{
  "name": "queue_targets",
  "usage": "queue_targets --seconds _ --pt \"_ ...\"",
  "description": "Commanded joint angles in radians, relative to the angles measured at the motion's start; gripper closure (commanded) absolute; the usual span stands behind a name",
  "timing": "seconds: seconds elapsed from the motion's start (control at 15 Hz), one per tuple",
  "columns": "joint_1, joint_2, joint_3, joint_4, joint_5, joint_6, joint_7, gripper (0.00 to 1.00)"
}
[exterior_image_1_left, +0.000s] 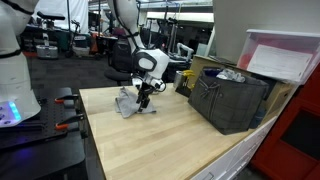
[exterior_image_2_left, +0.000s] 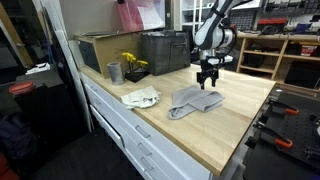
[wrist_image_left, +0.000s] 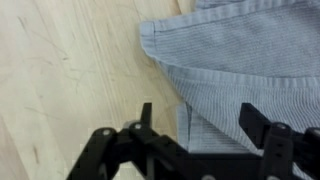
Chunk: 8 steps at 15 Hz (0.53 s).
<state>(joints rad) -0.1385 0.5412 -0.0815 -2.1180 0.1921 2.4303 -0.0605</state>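
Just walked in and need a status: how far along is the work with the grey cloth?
Done: the gripper sits just above the grey cloth on the wooden table. In hand: its open jaws straddle a cloth edge in the wrist view. Left: closing on it; the cloth lies rumpled, not yet gripped.

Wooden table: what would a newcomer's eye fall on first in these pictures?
The eye falls first on the gripper, jaws apart, right above a grey cloth lying near the middle of the wooden table. A dark crate stands along one edge of the table, and a white rag lies near the grey cloth.
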Motion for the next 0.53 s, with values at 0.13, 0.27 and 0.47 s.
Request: queue_targets --seconds 0.13,0.27,0.47 --pt "0.011 -0.005 -0.001 0.002 -0.100 -0.128 0.007 0.43" --pt "0.007 -0.004 0.012 0.002 -0.091 -0.135 -0.005 0.59" --pt "0.002 -0.009 0.028 -0.008 -0.079 -0.107 -0.022 0.81"
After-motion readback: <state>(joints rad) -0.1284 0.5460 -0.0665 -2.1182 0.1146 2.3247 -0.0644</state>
